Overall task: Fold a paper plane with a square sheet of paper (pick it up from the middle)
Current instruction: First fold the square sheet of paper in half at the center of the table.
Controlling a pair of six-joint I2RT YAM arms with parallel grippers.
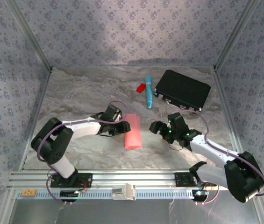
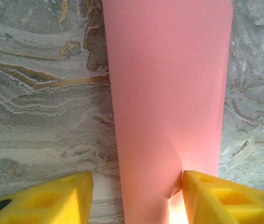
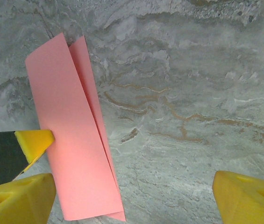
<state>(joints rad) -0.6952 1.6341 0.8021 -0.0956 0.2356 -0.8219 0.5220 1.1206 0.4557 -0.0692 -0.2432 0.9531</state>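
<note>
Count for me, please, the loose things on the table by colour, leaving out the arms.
Pink: 1, the folded sheet of paper
Blue: 1, the pen
Red: 1, the small plastic piece
Black: 1, the case
Total: 4

Patterned grey walls [image 1: 122, 28] enclose marbled table [image 1: 85, 88].

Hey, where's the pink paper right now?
Top view: the folded pink paper lies on the table between the left gripper, at its left edge, and the right gripper.
</note>
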